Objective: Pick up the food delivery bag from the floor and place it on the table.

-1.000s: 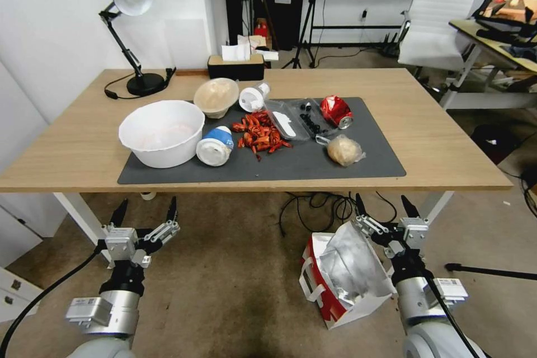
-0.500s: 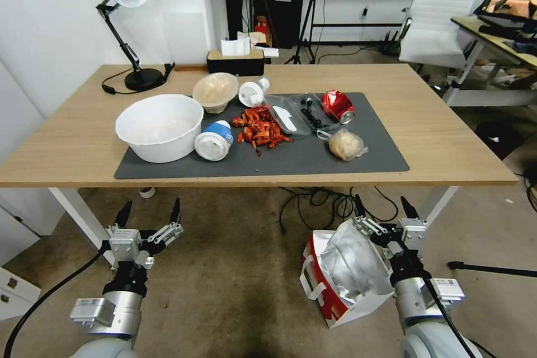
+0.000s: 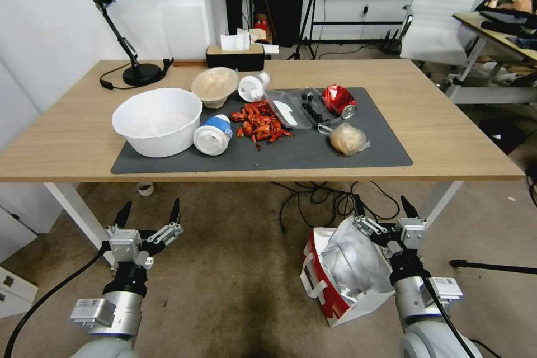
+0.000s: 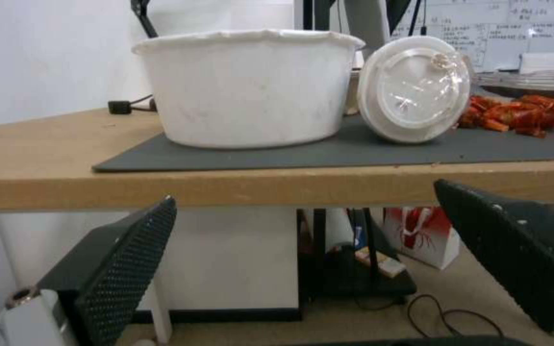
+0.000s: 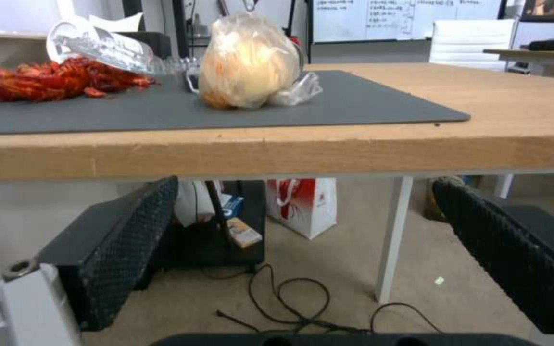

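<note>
The food delivery bag [image 3: 335, 274] lies tilted on the floor [image 3: 235, 268], white with a red side, its silver foil mouth open. My right gripper [image 3: 382, 207] hovers open just beyond the bag's mouth, its wrist beside the bag, with nothing between the fingers [image 5: 123, 250]. My left gripper [image 3: 149, 210] hangs open over bare carpet on the left, fingers [image 4: 117, 269] wide apart. Both sit just below the front edge of the table [image 3: 447, 123], a light-wood top carrying a dark grey mat [image 3: 313, 151].
On the mat stand a white bowl [image 3: 158, 121], a tipped cup [image 3: 212, 134], red scraps [image 3: 260, 125], a crushed red can [image 3: 337, 99] and a small clear bag of beige food [image 3: 347, 138]. Black cables [image 3: 319, 198] lie under the table. Another white-and-red bag [image 5: 303, 204] stands beyond the table.
The whole head picture has shifted a little, so the camera has moved. Both grippers and the bag keep their places and states.
</note>
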{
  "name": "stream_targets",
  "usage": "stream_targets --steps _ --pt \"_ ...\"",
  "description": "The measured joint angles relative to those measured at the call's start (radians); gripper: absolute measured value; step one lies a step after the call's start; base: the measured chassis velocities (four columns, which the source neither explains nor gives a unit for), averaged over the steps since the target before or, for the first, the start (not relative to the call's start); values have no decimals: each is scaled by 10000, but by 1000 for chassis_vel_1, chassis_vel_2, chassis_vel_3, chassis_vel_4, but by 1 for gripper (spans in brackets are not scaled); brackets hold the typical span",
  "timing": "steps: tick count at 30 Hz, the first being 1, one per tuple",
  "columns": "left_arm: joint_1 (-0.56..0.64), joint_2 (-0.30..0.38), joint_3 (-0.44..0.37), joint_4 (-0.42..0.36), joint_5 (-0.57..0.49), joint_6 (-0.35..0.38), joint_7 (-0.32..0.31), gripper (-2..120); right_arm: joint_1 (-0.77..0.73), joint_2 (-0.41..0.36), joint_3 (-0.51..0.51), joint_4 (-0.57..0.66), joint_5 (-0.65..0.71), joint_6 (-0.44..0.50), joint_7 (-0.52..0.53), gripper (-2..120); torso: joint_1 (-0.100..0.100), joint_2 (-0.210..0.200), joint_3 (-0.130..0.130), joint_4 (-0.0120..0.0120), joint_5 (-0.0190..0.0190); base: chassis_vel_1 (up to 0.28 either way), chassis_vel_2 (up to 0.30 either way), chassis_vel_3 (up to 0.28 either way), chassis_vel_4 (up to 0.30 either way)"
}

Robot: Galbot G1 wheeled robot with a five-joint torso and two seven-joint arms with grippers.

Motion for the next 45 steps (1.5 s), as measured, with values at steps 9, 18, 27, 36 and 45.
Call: stream_targets --steps 9,18,27,36,45 --pt "-22 8 1 12 -35 -12 -29 100 -2 -34 3 2 -44 20 -28 100 -209 -506 -298 0 0 0 0 0 0" --pt "-31 18 2 40 -55 -13 -12 100 14 -29 -19 -12 -67 20 -28 100 -337 -820 -484 0 0 0 0 0 0" --pt "-58 18 4 87 -55 -31 -9 100 5 -42 2 -21 -71 21 -29 100 -506 -1221 -716 0 -1 0 0 0 0" --pt "-34 5 16 83 -85 -34 -29 100 -12 -71 5 -18 -70 46 -31 100 -661 -1604 -946 0 0 0 0 0 0" --pt "-56 -4 27 129 -129 -56 -29 100 17 -104 4 -51 -70 61 -34 100 -832 -2034 -1203 -1 -1 0 0 0 0"
